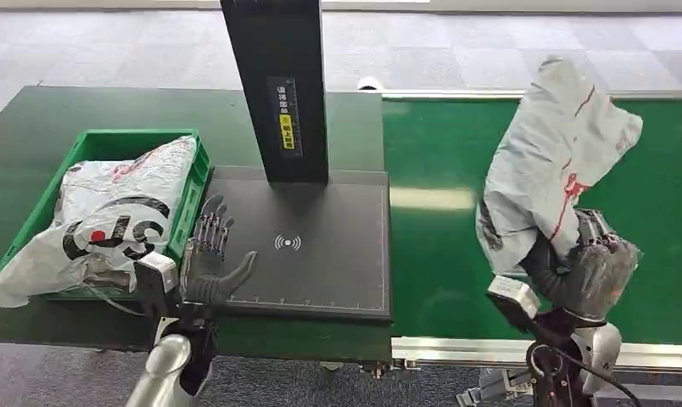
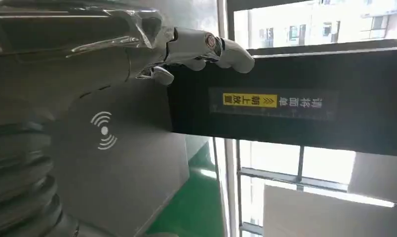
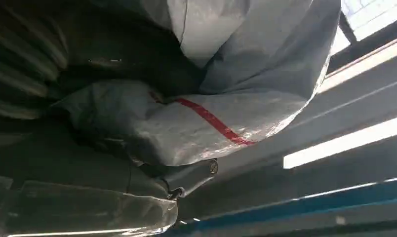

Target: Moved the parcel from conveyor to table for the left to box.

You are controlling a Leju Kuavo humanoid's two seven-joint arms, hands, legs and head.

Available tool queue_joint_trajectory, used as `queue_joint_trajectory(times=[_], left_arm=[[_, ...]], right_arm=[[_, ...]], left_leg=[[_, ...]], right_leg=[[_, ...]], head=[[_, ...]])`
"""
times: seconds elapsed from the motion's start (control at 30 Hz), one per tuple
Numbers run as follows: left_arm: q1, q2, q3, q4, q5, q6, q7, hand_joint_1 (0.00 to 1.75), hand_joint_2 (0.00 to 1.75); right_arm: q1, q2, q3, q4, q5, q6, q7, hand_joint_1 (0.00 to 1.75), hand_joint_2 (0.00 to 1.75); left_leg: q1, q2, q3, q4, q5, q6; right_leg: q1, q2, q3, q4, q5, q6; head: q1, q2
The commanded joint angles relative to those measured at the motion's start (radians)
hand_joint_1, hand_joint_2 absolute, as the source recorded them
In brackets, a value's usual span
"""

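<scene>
While the right robot hand (image 1: 585, 270) grips a grey parcel (image 1: 556, 161) by its lower end, the head view shows the bag lifted upright above the green conveyor (image 1: 439, 195), clear of the belt and not yet over the dark surface (image 1: 32, 127) to its left. The parcel is a crumpled plastic mailer with red markings. At the centre of the surface lies a black scanner pad (image 1: 321, 254) with a wireless symbol, and a black post (image 1: 278, 85) rises from its far edge. The left robot hand (image 1: 209, 259) rests at the pad's near-left corner, fingers straight and spread, holding nothing. Just beside it stands a green crate (image 1: 109, 142) that already contains a white bag (image 1: 109, 220) with black lettering.

In the left wrist view, pale fingers (image 2: 226, 49) stretch out flat over the pad, with the post and its yellow label close by. Nothing is in their grasp.

In the right wrist view, the grey plastic of the parcel, crossed by a red stripe, bulges out of the robot hand and hides its fingers.

By my judgement, the pick-up from the conveyor is done. What remains is carrying the parcel across, setting it on the surface, letting go, and the left robot hand putting it into the crate.
</scene>
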Motion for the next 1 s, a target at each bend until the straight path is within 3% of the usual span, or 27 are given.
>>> queue_joint_trajectory(times=[0.03, 0.17, 0.3, 0.73, 0.83, 0.9, 0.93, 0.97, 1.0], left_arm=[[-0.157, 0.030, -0.064, 0.219, 0.027, 0.007, -0.014, 0.00, 1.75], [-0.194, 0.029, -0.069, 0.257, 0.040, 0.006, -0.018, 0.00, 1.75], [-0.215, 0.012, -0.088, 0.281, 0.041, 0.004, -0.019, 0.00, 1.75], [-0.196, 0.008, -0.100, 0.261, 0.050, 0.012, -0.019, 0.00, 1.75], [-0.200, 0.007, -0.099, 0.256, 0.055, 0.023, -0.011, 0.00, 1.75], [-0.181, 0.012, -0.094, 0.241, 0.057, 0.031, -0.011, 0.00, 1.75], [-0.154, 0.016, -0.083, 0.215, 0.058, 0.046, -0.013, 0.00, 1.75], [-0.128, 0.026, -0.079, 0.188, 0.059, 0.043, -0.012, 0.00, 1.75], [-0.117, 0.028, -0.076, 0.177, 0.059, 0.044, -0.012, 0.00, 1.75]], right_arm=[[-0.372, -0.150, 0.534, 0.371, 0.369, 0.148, 0.084, 1.75, 1.75], [-0.494, -0.123, 0.707, 0.540, 0.337, 0.175, 0.073, 1.75, 1.75], [-0.522, -0.118, 0.882, 0.635, 0.264, 0.213, 0.024, 1.75, 1.75], [-0.502, -0.136, 1.033, 0.608, 0.075, 0.266, -0.012, 1.75, 1.75], [-0.508, -0.111, 1.089, 0.687, 0.033, 0.352, 0.058, 1.75, 1.75], [-0.521, -0.105, 1.088, 0.731, 0.030, 0.310, 0.112, 1.75, 1.75], [-0.497, -0.100, 0.987, 0.733, -0.058, 0.226, 0.172, 0.96, 1.75], [-0.497, -0.123, 0.939, 0.718, -0.097, 0.210, 0.175, 0.96, 1.75], [-0.487, -0.137, 0.900, 0.695, -0.124, 0.199, 0.180, 0.03, 1.75]], left_leg=[[0.000, 0.006, -0.001, 0.000, 0.001, 0.000], [0.000, 0.010, -0.002, -0.003, 0.006, 0.000], [0.001, -0.002, -0.003, 0.000, 0.006, 0.000], [-0.001, -0.006, -0.008, 0.000, 0.007, 0.000], [0.000, -0.006, -0.008, -0.001, 0.008, 0.000], [0.000, -0.005, -0.007, -0.001, 0.007, 0.000], [0.000, -0.004, -0.007, -0.001, 0.007, 0.000], [-0.001, -0.005, -0.007, 0.000, 0.006, 0.000], [-0.001, -0.005, -0.007, -0.001, 0.007, 0.000]], right_leg=[[0.000, 0.006, -0.003, 0.001, 0.003, 0.000], [0.000, 0.010, -0.005, -0.002, 0.009, -0.001], [0.001, -0.001, -0.002, 0.000, 0.004, -0.001], [0.000, -0.005, -0.006, 0.000, 0.004, -0.001], [0.000, -0.005, -0.006, -0.001, 0.004, -0.001], [0.000, -0.004, -0.006, -0.001, 0.004, -0.001], [0.000, -0.003, -0.006, -0.001, 0.004, 0.000], [0.000, -0.004, -0.006, 0.000, 0.003, 0.000], [0.000, -0.004, -0.006, -0.001, 0.004, 0.000]], head=[[0.000, 0.000], [0.000, 0.000], [0.000, 0.000], [0.000, 0.000], [0.000, 0.000], [0.000, 0.000], [0.000, 0.000], [0.000, 0.000], [0.000, 0.000]])
